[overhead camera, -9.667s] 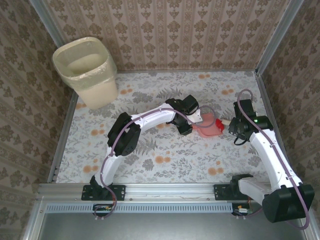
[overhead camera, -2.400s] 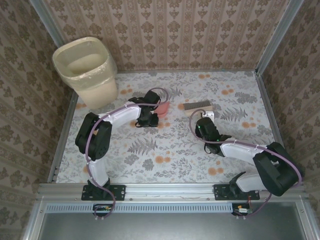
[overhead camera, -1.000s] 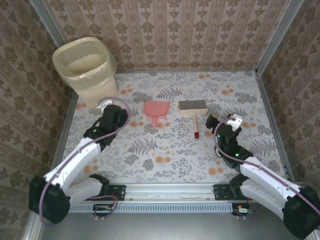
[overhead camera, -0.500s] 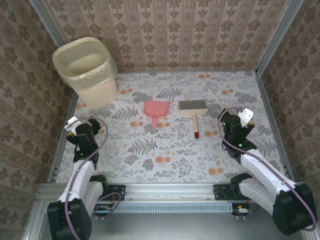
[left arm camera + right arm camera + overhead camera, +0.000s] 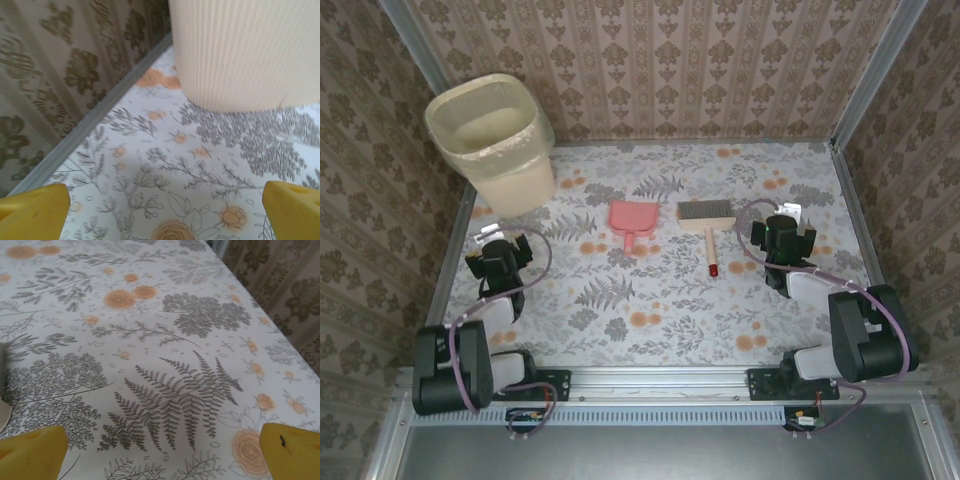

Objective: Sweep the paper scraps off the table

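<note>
No paper scraps are in view on the table (image 5: 660,300), a white cloth printed with grey ferns and orange dots. My left gripper (image 5: 501,247) hangs open over the left side of the table, pointing toward the cream bin (image 5: 492,140). In the left wrist view its yellow fingertips (image 5: 32,212) stand wide apart with bare cloth between them, and the left gripper (image 5: 162,217) holds nothing. My right gripper (image 5: 782,230) is open over the right side. In the right wrist view the right gripper (image 5: 162,457) frames bare cloth.
A pink dustpan (image 5: 628,218) and a wooden brush (image 5: 708,218) with a red-tipped handle lie side by side at the table's middle back. The bin's ribbed wall (image 5: 240,50) rises close ahead of the left gripper. Patterned walls enclose the table on three sides.
The left arm has folded back toward its base, away from the table's middle. The left gripper has turned to face the bin. The dustpan and brush have moved left.
</note>
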